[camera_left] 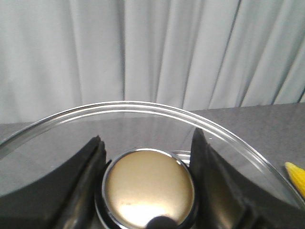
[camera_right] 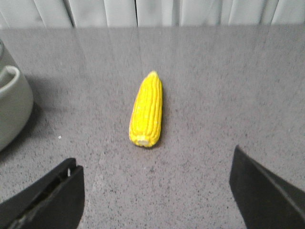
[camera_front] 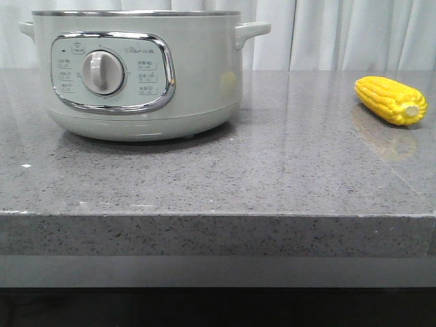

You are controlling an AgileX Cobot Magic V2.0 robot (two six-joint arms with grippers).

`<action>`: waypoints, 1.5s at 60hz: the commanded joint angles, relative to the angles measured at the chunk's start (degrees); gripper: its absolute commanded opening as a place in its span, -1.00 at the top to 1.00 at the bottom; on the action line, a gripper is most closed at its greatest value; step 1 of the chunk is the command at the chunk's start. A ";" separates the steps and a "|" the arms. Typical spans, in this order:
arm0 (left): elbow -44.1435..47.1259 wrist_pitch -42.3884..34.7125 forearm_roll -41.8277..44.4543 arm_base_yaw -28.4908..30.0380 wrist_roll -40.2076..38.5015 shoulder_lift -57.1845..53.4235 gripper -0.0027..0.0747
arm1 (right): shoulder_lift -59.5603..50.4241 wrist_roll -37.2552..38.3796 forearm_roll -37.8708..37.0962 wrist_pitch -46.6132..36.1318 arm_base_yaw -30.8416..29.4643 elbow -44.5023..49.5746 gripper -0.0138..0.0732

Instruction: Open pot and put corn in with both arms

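Pale grey-green, the pot [camera_front: 136, 75] fills the upper left of the front view on the speckled stone counter [camera_front: 272, 177], its bare rim just visible at the top edge. The corn [camera_front: 390, 100] lies at the far right of that frame, well apart from the pot, stub end toward the camera.

In the left wrist view the left gripper [camera_left: 147, 167] straddles the brass-coloured lid knob [camera_left: 148, 190] at bottom centre; both black fingers [camera_left: 86, 176] are closed on the knob. The glass lid [camera_left: 143, 119] arcs across the middle, lifted off the pot. What lies inside the pot cannot be seen.

In the right wrist view the right gripper [camera_right: 152, 191] hangs with jaws wide apart and nothing between them, the corn [camera_right: 147, 110] lying centre frame ahead of it.

To lift well, I judge the left fingers should stay closed squarely on the knob and keep the lid clear of the rim while swinging aside; the right should line its jaws across the cob's width.
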 commanded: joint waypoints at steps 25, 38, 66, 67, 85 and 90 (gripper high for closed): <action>9.22 -3.66 -0.11 3.67 -0.27 -20.80 0.40 | 29.15 -2.61 3.66 7.26 0.22 -20.40 -0.81; 9.60 -3.77 -0.11 3.67 -0.27 -21.72 0.40 | 40.36 -3.97 5.30 7.32 0.24 -27.35 -0.81; 9.60 -3.77 -0.11 3.67 -0.27 -21.60 0.40 | 58.50 -5.66 5.30 7.51 0.24 -39.31 -0.81; 9.60 -3.77 -0.11 3.67 -0.27 -21.60 0.40 | 59.11 -5.66 5.30 7.57 0.24 -39.53 -0.81; 9.60 -3.77 -0.23 3.67 -0.27 -19.83 0.40 | 63.39 -5.71 5.30 7.75 0.24 -40.89 -0.63; 9.60 -3.77 -0.23 3.67 -0.27 -19.05 0.40 | 63.79 -5.71 5.30 8.33 0.24 -41.16 -0.41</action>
